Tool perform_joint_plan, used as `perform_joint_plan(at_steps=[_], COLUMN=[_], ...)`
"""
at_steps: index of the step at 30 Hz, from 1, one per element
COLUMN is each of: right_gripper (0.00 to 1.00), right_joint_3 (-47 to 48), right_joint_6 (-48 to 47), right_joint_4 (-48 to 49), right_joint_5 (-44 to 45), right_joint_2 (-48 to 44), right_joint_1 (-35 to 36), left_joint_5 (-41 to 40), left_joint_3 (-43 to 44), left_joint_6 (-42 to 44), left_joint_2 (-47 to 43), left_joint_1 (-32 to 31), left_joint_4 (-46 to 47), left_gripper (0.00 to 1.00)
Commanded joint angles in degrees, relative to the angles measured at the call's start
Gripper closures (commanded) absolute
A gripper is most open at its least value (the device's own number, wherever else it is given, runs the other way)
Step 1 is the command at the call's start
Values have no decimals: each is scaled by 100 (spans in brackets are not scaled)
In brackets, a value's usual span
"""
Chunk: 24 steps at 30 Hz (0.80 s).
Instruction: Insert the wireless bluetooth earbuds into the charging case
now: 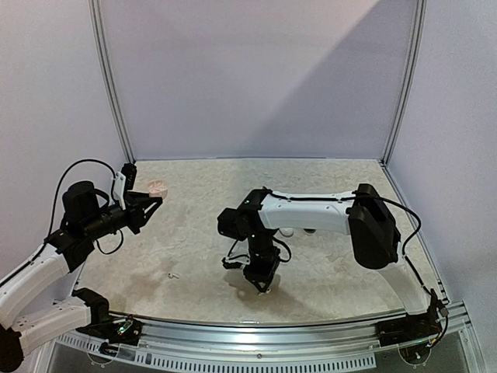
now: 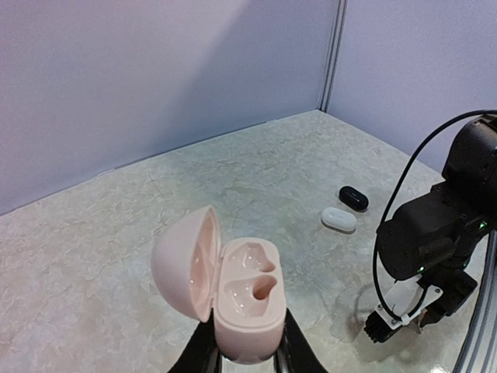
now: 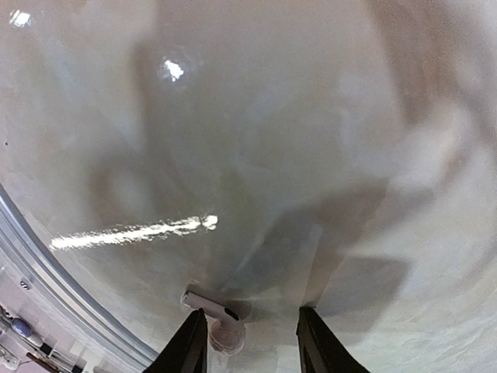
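**White bud beside one finger of the spread claw**

The right claw (image 3: pixel 252 312) hangs close over the glossy, pale marbled tabletop (image 3: pixel 256 132), its two dark fingers (image 3: pixel 189 346) set well apart. A small white earbud (image 3: pixel 224 326) lies on the tabletop just inside the finger on the picture's left, touching or nearly touching it; its short stem points up and left. A metal rail (image 3: pixel 74 299) crosses the lower left corner. A bright streak of glare lies above the bud.

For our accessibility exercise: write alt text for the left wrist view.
An open pink charging case, both sockets empty, is held in the left gripper. Beyond, a white case and a black case lie on the table, near the right arm.
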Motion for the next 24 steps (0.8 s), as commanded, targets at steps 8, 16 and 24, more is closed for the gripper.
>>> perform_joint_plan(at_steps=[8, 16, 24], right_gripper=[48, 49, 49], right_joint_3=[-192, -1274, -2602], right_joint_6=[1156, 4956, 6934], right_joint_4=[310, 931, 2146], right_joint_5=[537, 1370, 454], right_joint_2=[-1080, -2193, -2620], right_joint_1=[-135, -199, -105], left_joint_5=[115, 210, 362], left_joint_3=[-72, -108, -269], left_joint_6=[61, 137, 263], left_joint_2=[49, 92, 96], left_joint_1=[-63, -159, -451], left_joint_4=[160, 249, 542], left_gripper=[100, 100, 100])
